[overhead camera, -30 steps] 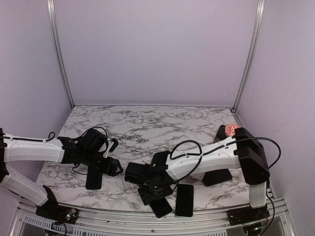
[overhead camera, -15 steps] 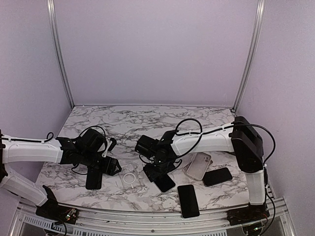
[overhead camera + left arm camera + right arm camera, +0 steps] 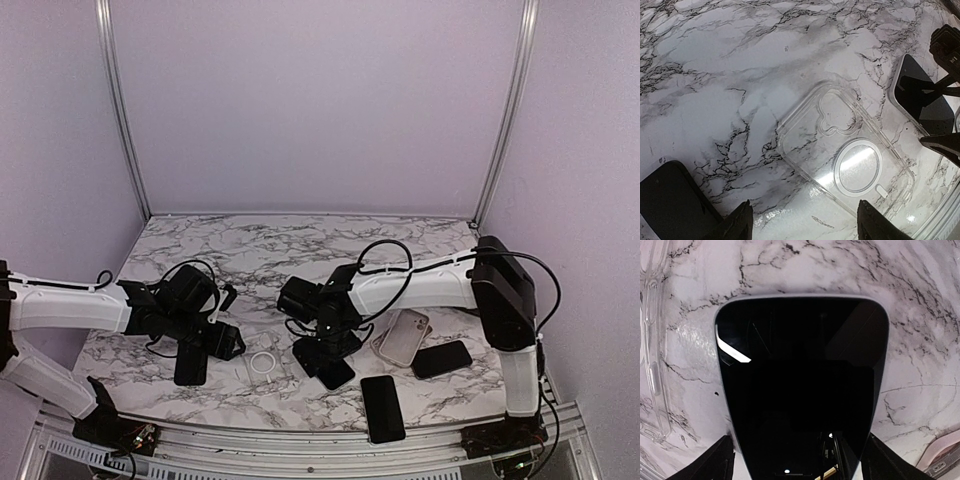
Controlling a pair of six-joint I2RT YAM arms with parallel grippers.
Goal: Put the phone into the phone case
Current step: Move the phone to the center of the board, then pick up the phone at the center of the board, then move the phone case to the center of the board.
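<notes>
**Setting the phone down beside its case**

Nearest the rail, to the near right of the clear phone case (image 3: pixel 265 362), a spare black phone (image 3: pixel 382 407) lies alone. A second ago the right arm was crouched down there; now it has swung up the marble table (image 3: pixel 300 250). Its load, the phone (image 3: pixel 802 385), lies screen-up just right of the case, close but not in it.

The right claw (image 3: pixel 325 350) straddles the phone, and its jaws are wide but starting to close. In the wrist view the fingers (image 3: pixel 715 465) stand at the phone's long edges. I'd judge they are about to grip rather than letting go.

Just left of the case, the left claw (image 3: pixel 802 231) has hardly stirred: jaws wide, holding nothing, pointed at the case. Another dark phone (image 3: pixel 190 368) lies further left.

Beyond and right of the case sit a beige case (image 3: pixel 403 336) and one more black phone (image 3: pixel 441 358).

So the fetching looks done but the seating is not. The phone must be regripped, squared to the case and pressed in, probably with the left claw steadying the shell.
</notes>
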